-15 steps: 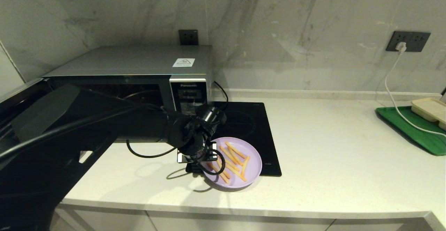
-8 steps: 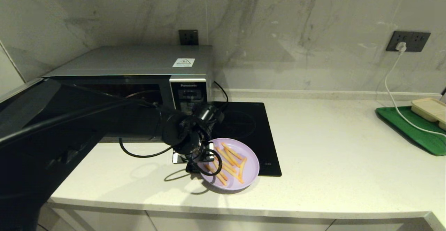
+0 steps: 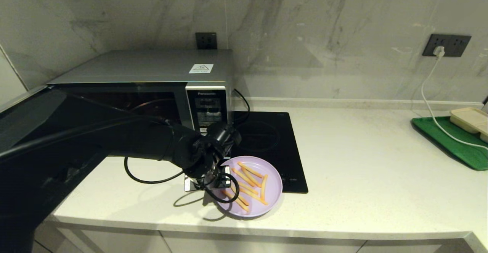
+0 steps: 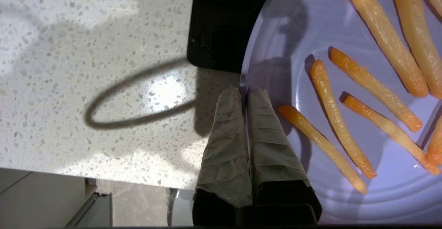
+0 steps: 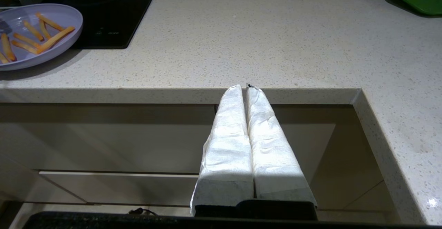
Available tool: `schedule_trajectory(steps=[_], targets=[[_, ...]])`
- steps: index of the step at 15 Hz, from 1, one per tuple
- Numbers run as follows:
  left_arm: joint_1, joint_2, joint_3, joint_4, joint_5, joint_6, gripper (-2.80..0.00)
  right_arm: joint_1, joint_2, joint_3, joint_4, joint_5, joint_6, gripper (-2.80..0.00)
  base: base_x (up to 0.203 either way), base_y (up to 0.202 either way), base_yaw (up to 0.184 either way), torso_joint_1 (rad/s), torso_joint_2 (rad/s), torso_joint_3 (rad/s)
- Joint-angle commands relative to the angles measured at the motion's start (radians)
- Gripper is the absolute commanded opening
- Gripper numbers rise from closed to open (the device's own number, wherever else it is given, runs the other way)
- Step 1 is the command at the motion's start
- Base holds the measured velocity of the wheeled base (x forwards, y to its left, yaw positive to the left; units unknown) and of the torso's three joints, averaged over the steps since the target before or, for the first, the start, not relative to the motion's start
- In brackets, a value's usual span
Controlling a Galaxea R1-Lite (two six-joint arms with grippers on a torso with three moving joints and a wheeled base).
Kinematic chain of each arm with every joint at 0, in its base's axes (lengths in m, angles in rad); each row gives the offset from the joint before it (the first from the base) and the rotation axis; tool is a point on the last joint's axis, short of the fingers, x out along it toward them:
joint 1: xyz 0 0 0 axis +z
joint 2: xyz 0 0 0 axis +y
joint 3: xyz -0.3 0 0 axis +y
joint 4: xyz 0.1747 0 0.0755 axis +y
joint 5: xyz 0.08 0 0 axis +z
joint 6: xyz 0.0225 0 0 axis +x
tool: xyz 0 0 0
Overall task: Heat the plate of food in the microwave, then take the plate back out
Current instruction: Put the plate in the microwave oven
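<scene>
Left gripper [image 4: 246, 92] reaching low over the speckled counter [image 3: 362, 176], taped fingers pinched on the near-left rim of the plate of food [image 3: 249, 185]. Round lilac plastic, thin orange sticks, overlapping the glossy black cooktop [image 3: 270, 131] right of the boxy silver microwave [image 3: 152, 81]. Right gripper [image 5: 247, 88] parked below the counter edge, closed, holding nothing.

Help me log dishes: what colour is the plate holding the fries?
Lilac purple plate; clearest in the head view.
</scene>
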Motion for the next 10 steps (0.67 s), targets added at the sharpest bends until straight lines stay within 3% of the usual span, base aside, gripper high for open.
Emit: schedule_trajectory(steps=[1,10], targets=[[0.003,-0.026,0.025,0.003,0.002,-0.006,-2.80,0.000,0.001,0.000,0.001,0.000,0.001,-2.80,0.000,0.000,0.000,0.000,0.00,0.000],[0.031,-0.093,0.132,-0.003,-0.030,-0.014,-2.80,0.002,0.001,0.000,0.001,0.001,0.001,-2.80,0.000,0.000,0.000,0.000,0.00,0.000]])
